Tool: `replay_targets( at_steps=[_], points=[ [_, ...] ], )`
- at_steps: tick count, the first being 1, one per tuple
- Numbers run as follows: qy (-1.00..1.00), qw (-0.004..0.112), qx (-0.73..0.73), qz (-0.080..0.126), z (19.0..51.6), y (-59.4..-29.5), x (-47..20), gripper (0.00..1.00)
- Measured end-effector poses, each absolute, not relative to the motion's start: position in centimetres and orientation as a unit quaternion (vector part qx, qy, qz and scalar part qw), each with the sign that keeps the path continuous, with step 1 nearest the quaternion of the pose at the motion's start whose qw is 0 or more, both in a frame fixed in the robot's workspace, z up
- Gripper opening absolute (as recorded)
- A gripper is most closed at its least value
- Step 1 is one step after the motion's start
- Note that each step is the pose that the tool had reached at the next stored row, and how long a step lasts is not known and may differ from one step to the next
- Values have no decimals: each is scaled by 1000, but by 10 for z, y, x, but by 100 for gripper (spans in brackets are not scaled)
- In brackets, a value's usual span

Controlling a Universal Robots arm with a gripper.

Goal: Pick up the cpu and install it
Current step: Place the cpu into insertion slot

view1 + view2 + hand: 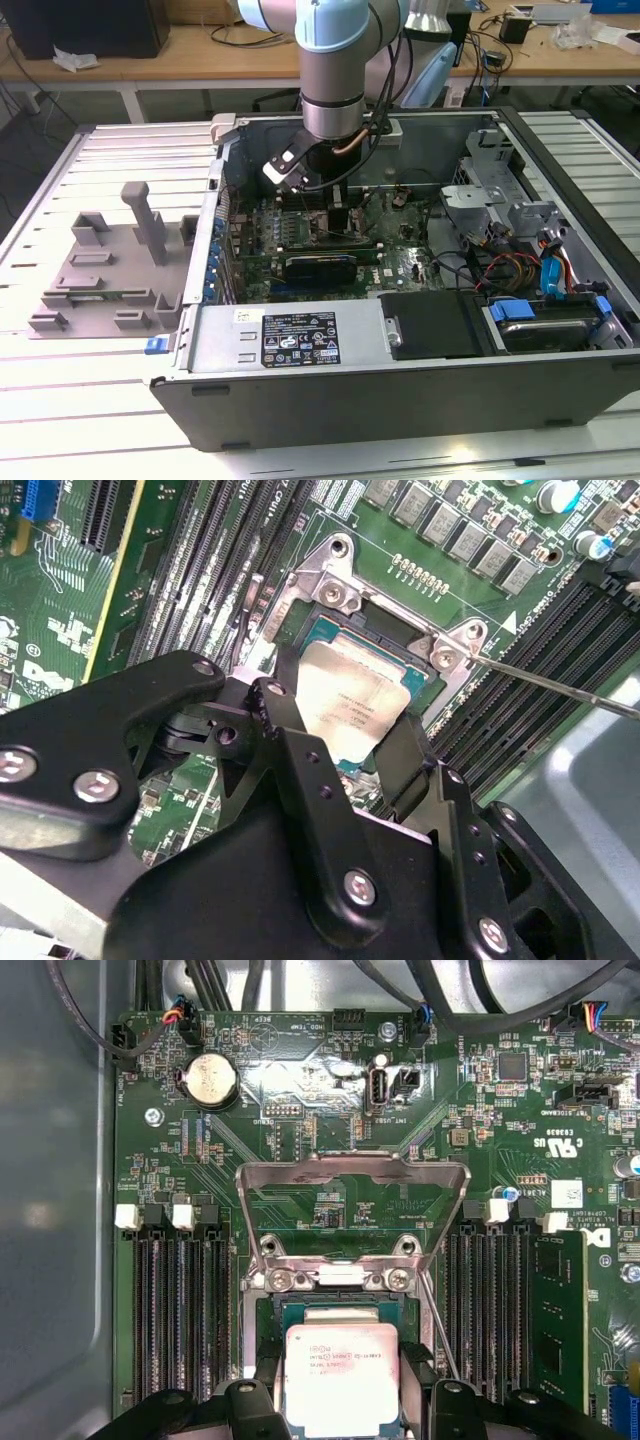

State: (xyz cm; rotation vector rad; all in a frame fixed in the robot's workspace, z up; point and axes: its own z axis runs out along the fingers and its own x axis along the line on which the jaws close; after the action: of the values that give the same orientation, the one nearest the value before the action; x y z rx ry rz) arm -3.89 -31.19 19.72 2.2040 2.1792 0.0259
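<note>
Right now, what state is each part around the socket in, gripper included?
cpu: gripped by its two sides, over the open socket; seated or not, cannot tell.
gripper: shut on the cpu.
load plate: swung up, open.
socket lever: released, sticking out free.
computer case: side panel off, inside exposed.
</note>
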Motion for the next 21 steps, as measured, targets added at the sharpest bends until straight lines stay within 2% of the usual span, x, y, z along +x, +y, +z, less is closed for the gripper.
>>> replay_targets(
  at_steps=[13,15,16,21],
  points=[
    [703,21,711,8,197,-312,-39,54],
    [703,21,711,9,196,-312,-39,55],
    [703,21,711,8,196,-312,-39,62],
    [703,21,711,8,198,-312,-39,62]
  ],
)
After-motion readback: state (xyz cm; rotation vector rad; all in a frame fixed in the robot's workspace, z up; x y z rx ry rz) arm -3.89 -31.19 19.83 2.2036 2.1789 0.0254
